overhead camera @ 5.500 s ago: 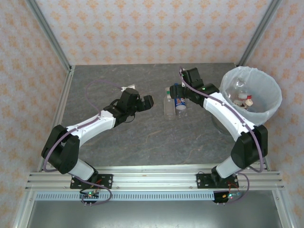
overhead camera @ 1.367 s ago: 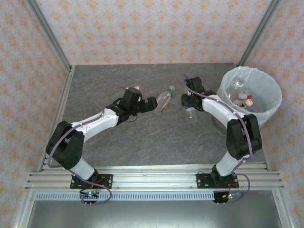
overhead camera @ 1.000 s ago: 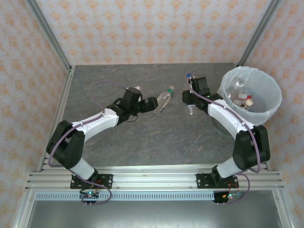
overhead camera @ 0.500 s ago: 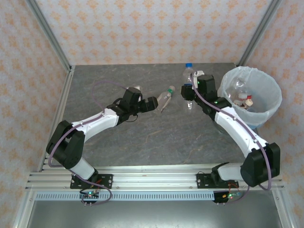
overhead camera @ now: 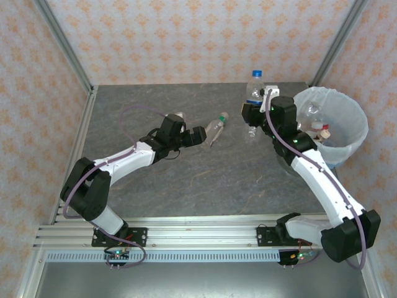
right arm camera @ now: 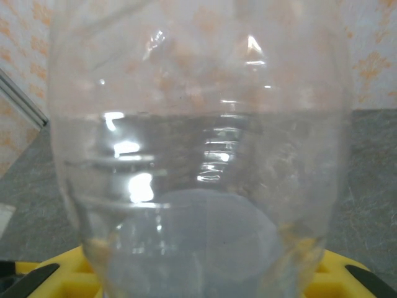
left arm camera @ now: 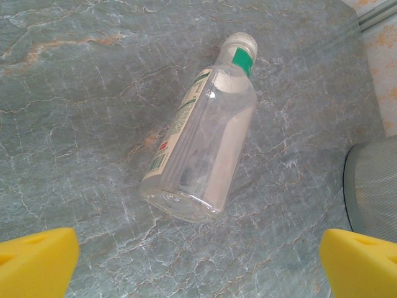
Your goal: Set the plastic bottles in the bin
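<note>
your right gripper point(overhead camera: 250, 115) was clamped on the blue-capped bottle point(overhead camera: 255, 92), upright near the table point(overhead camera: 186, 180)'s far right corner, just left of the bin point(overhead camera: 355, 112), so you'd have done well to clear its rim fully before releasing, while your left gripper point(overhead camera: 200, 135) hung wide open by the lying bottle point(left arm camera: 201, 149).

Looks like a robotics lab cell: bench point(overhead camera: 186, 186) walled by patterned panels point(overhead camera: 186, 43), aluminium posts point(overhead camera: 62, 45) at its far corners, rail point(overhead camera: 198, 234) bolted along its near edge.
</note>
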Robot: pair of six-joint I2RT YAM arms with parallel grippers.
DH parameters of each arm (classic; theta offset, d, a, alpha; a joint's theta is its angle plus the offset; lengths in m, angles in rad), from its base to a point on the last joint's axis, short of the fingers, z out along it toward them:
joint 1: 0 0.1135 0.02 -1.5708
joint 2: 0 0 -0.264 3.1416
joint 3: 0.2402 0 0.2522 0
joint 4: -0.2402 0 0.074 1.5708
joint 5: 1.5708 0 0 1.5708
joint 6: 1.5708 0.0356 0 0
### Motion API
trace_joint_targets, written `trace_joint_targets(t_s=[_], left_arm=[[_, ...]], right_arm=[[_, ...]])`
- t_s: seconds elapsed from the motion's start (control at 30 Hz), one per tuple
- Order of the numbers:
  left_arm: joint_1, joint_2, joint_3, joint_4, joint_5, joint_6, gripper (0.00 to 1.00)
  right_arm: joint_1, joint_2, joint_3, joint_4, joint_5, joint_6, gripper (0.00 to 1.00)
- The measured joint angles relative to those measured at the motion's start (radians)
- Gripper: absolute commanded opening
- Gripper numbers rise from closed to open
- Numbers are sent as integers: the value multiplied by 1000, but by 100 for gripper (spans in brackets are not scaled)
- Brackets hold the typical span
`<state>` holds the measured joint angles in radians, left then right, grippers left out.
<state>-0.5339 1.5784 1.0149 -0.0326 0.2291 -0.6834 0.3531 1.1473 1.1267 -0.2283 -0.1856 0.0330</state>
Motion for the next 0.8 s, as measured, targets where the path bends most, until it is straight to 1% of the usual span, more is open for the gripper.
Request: trace_joint_targets(t_s=[0.17,0.33,0.53,0.7,0.8], left_arm=[[0,0,0,0,0,0,100],[0,0,0,0,0,-1,100],[0,0,0,3,7,-1,100],[0,0,0,42,38,-1,100],[0,0,0,77,60,-1,100]], right_arm=[[0,-49,51,-17,63,-2,30],[0,-101,95,-61,152,-34,30],[0,-156,105,-103,325,-134,29],[-1,-182,106,-124,475,-233,29],[-37,-185,108,-124,520,-266,29]])
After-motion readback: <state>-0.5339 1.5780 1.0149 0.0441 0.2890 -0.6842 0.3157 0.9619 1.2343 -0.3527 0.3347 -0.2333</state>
